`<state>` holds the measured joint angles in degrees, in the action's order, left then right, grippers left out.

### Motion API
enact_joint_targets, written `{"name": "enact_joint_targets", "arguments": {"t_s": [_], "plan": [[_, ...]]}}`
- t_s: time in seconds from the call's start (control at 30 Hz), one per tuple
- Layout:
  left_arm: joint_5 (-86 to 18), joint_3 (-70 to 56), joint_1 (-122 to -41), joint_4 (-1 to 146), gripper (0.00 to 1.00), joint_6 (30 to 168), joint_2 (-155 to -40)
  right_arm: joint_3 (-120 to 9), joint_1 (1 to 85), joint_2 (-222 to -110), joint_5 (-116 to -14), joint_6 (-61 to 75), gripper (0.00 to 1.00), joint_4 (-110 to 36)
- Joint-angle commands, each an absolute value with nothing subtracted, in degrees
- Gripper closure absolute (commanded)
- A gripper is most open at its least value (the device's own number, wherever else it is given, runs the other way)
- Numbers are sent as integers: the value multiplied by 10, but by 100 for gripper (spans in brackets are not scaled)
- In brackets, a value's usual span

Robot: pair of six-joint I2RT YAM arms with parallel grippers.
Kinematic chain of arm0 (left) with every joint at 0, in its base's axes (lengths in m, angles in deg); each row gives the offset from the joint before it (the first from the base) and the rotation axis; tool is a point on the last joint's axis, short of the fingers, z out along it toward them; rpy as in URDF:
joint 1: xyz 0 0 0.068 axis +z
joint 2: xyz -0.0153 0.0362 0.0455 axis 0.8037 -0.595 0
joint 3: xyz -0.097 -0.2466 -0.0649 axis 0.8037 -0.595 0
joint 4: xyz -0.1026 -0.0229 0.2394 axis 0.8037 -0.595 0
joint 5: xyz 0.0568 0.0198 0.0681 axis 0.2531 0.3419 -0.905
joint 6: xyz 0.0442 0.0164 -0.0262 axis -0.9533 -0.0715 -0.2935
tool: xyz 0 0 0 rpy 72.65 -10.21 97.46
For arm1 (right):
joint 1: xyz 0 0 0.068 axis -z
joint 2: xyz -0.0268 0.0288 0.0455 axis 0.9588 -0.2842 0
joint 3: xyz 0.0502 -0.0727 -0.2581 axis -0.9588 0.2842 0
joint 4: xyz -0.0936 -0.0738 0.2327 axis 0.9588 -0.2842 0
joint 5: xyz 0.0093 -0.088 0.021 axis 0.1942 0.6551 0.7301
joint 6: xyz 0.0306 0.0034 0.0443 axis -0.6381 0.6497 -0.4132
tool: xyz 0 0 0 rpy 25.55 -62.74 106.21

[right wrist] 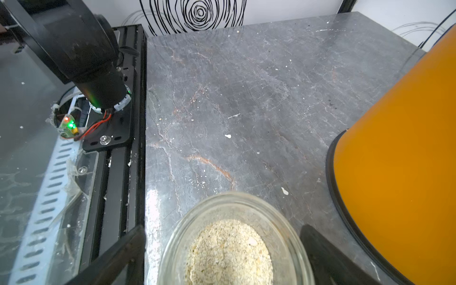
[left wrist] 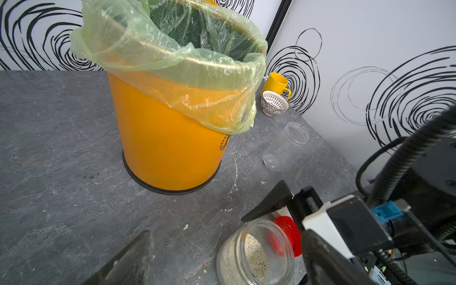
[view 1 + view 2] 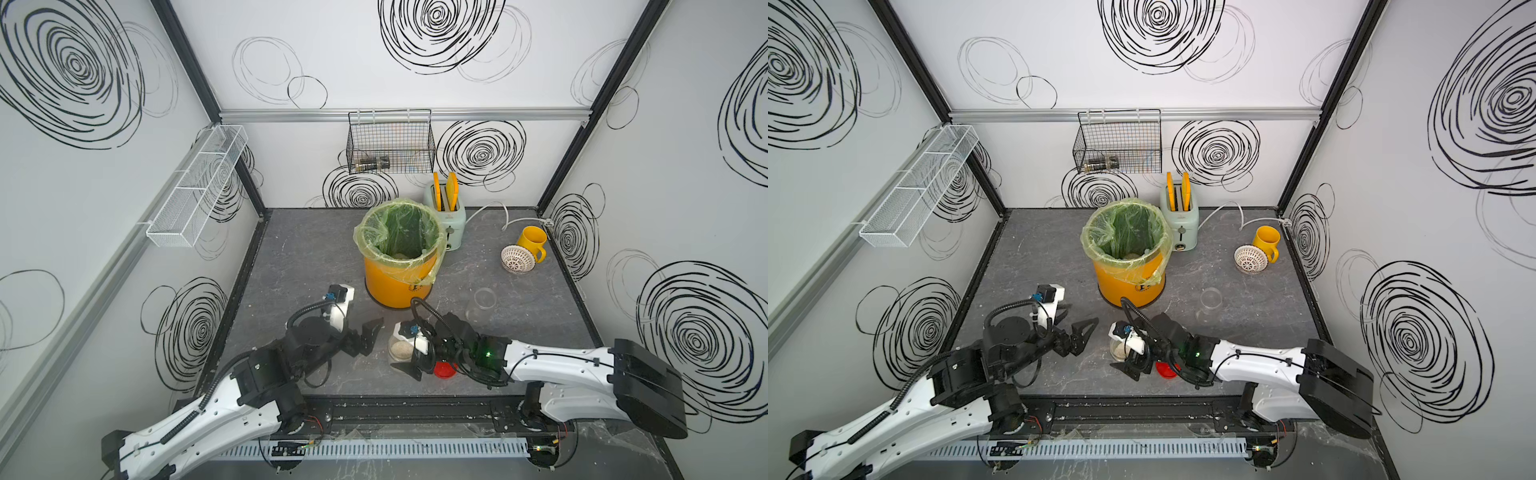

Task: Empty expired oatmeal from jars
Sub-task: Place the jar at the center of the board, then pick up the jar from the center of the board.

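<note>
Right end effector [image 1: 223, 230] astride oatmeal jar [image 1: 172, 249]

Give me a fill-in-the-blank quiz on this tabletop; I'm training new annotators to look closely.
1. The orange bucket is lined with a ____ plastic bag.
2. The jar holding oatmeal stands open; its ____ lid lies beside it.
3. The second jar, standing lidless to the side of the bucket, is ____.
4. The mug next to the patterned bowl is ____ in colour.

Missing words: green; red; empty; yellow.
</note>
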<state>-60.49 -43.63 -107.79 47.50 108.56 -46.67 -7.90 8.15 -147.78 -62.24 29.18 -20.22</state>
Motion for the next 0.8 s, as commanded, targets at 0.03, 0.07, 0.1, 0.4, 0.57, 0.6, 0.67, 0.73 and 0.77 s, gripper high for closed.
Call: {"name": "enact_joint_targets", "arguments": {"t_s": [0.03, 0.07, 0.1, 0.4, 0.57, 0.6, 0.67, 0.73, 0.77], "plan": [[-605, -395, -1075, 439, 4, 1094, -491, -84, 77, -1445, -618, 278, 2, -213], [-602, -389, -1075, 434, 4, 1094, -495, -85, 77, -1439, -617, 278, 2, -216], [-599, -382, -1075, 430, 4, 1093, -498, -89, 77, -1432, -618, 274, 2, -227], [-584, -258, -1075, 242, 1, 1154, -617, -155, 74, -1289, -446, 122, 2, -506], [-539, -198, -1080, 163, 4, 1158, -723, -120, 75, -1212, -396, 81, 2, -539], [-538, -189, -1080, 151, 6, 1164, -737, -117, 76, -1204, -388, 79, 2, -539], [-530, -178, -1083, 135, 10, 1175, -769, -113, 79, -1194, -378, 78, 2, -533], [-521, -174, -1087, 134, 18, 1186, -793, -104, 81, -1187, -378, 80, 2, -520], [-516, -173, -1089, 138, 25, 1191, -803, -98, 82, -1184, -384, 85, 2, -512]]}}
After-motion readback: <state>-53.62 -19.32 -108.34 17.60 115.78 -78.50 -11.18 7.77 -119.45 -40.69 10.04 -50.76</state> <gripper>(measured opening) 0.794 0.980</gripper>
